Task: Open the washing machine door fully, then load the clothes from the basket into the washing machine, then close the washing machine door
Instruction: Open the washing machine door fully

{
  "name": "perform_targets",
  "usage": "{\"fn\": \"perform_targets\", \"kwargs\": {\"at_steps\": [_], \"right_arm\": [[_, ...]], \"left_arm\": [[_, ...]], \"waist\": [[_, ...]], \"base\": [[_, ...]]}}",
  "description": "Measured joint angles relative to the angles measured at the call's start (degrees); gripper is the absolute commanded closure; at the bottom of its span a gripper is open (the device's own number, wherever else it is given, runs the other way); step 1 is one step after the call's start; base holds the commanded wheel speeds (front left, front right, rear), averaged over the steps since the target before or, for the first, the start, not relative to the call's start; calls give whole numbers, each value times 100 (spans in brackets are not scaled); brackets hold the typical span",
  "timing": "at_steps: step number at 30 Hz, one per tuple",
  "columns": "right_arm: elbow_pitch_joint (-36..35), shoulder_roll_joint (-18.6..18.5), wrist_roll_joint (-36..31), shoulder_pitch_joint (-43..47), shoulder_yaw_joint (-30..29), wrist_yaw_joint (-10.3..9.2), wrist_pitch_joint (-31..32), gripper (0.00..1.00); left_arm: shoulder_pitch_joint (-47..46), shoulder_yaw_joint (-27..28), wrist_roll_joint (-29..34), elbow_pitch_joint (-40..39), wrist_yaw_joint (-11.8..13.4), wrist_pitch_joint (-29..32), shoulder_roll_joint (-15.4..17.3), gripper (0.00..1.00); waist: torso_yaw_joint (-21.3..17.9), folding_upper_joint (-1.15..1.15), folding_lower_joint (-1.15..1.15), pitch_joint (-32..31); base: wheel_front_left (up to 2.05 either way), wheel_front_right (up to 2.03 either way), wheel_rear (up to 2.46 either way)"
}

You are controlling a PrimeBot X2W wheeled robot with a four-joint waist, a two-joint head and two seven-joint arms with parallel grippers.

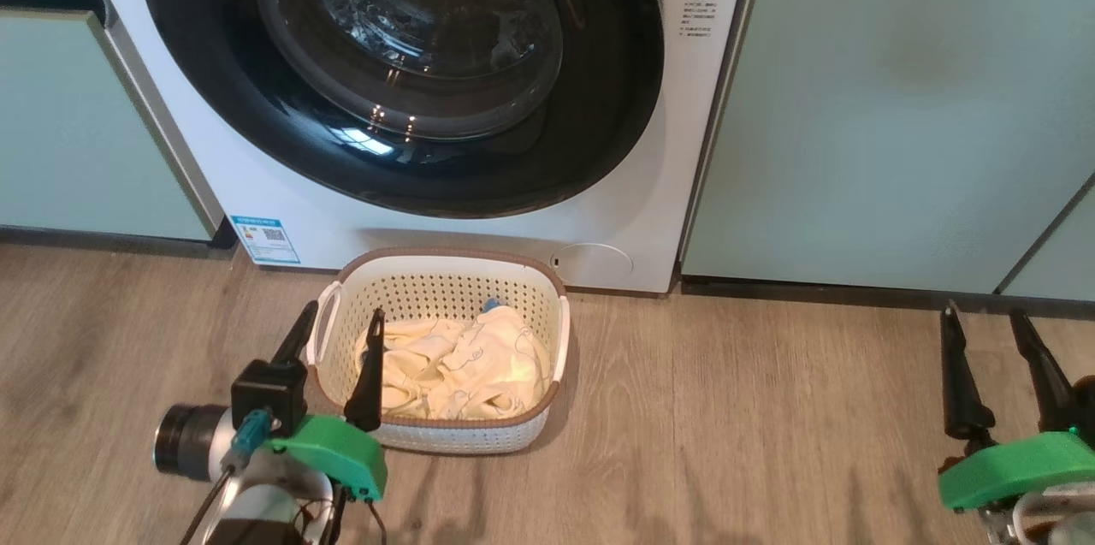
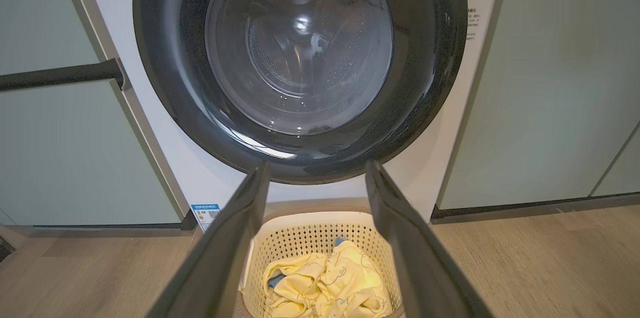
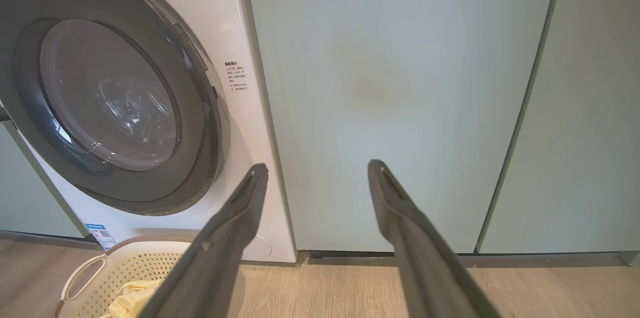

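My left gripper (image 1: 342,311) hangs spread at seven o'clock, straddling the near-left edge of the basket (image 1: 445,256), one finger seemingly above the clothes (image 1: 462,365) inside. At twelve, the washing machine door (image 1: 599,143) sits shut. Bare wood floor (image 1: 753,408) lies open across to my right gripper (image 1: 982,314), spread, at four o'clock.
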Motion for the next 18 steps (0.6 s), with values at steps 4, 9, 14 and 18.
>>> {"fn": "perform_targets", "kwargs": {"at_steps": [4, 9, 14, 18], "right_arm": [[-7, 2, 0, 3, 4, 0, 0, 0], [-7, 2, 1, 3, 5, 0, 0, 0], [-7, 2, 1, 4, 5, 0, 0, 0], [-7, 2, 1, 8, 4, 0, 0, 0]], "left_arm": [[5, 1, 0, 1, 0, 0, 3, 0], [5, -1, 0, 1, 0, 0, 5, 0], [4, -2, -24, 9, 18, 0, 8, 0], [5, -5, -24, 21, 19, 0, 9, 0]], "waist": [[-13, 0, 0, -10], [-27, 0, 0, -16], [-38, 0, 0, -9], [-37, 0, 0, -7]], "base": [[5, 5, -10], [0, 0, 0], [0, 0, 0], [0, 0, 0]]}}
